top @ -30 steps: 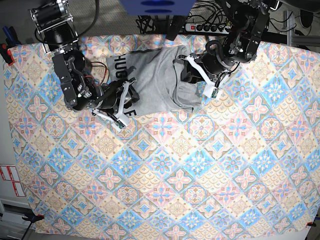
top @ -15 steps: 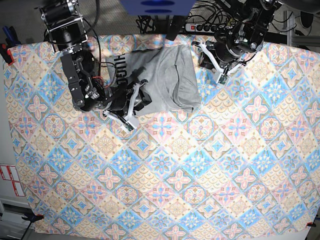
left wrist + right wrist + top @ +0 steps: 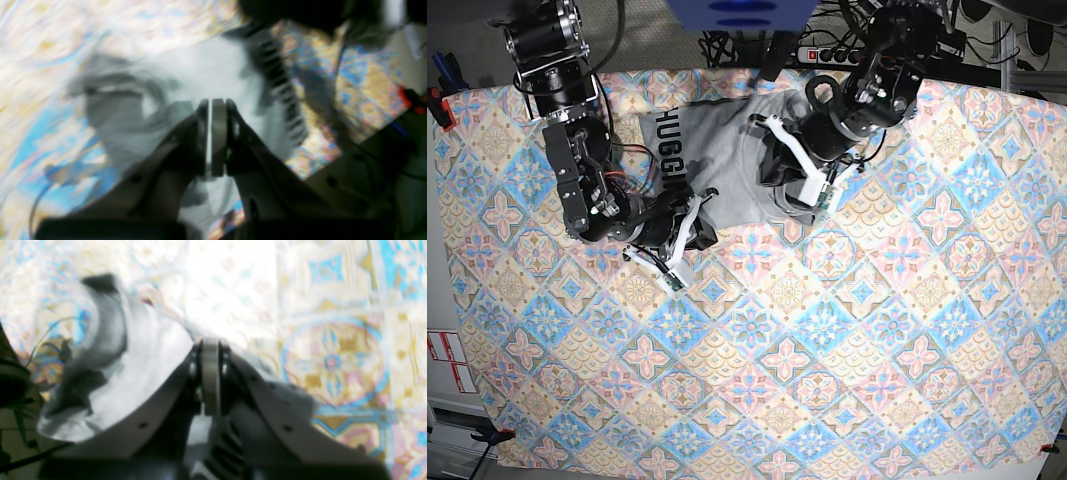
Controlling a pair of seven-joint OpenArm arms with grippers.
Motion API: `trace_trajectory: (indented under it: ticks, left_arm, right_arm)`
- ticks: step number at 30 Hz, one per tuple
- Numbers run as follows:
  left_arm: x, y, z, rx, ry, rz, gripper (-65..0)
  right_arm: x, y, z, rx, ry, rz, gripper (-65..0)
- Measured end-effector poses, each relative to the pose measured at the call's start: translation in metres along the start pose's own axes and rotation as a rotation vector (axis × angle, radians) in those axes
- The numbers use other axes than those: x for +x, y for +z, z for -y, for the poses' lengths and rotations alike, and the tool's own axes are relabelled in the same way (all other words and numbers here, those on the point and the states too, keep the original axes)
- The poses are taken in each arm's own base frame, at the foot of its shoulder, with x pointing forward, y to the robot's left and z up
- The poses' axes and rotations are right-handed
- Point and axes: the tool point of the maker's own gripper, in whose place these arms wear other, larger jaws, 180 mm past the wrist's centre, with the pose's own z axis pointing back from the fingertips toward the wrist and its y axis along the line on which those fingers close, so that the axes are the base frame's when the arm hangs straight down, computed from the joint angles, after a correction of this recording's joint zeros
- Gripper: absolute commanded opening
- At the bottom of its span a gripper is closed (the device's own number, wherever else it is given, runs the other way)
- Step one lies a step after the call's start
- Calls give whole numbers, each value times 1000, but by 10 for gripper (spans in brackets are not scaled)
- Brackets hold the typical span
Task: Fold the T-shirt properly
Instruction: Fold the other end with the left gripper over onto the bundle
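My right gripper (image 3: pixel 689 222), jaws pressed closed, sits at near edge of light heather-grey cotton T-shirt (image 3: pixel 727 150), lying far-centre on colourful patterned tablecloth (image 3: pixel 827 350) over the bench. Left gripper (image 3: pixel 799 170), jaws closed too, over shirt's right side.

The T-shirt (image 3: pixel 737 165) is soft, matt heather-grey cloth with creased folds and black printed letters. Beneath it, the tablecloth (image 3: pixel 827 340) is smooth printed fabric, faintly sheened. Both arms look like matt black and white plastic.

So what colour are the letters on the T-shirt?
Black, on the grey T-shirt; clearest in the base view.
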Motion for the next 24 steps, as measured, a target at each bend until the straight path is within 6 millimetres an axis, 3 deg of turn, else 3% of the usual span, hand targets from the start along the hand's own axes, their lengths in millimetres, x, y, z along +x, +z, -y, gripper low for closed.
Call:
trace_trajectory:
  ticks: [3,8,13,18,24]
  left_arm:
    - [-1,-17,13,-47,-32,-23,-650]
    - [-44,-39,-5,-15,-24,-162,-650]
    - [-72,-28,-20,30,-61,-225,-650]
    - [-112,-4,-40,87,-116,-320,-650]
    - [-130,2,-47,104,-102,-269,-650]
  right_arm:
    - [6,0,0,2,-1,23,-647]
    - [4,0,-1,5,0,18,-647]
    - [-1,-3,1,7,-16,9,-647]
    - [-26,-10,7,2,-55,-63,-647]
    - [-27,-12,5,6,-64,-63,-647]
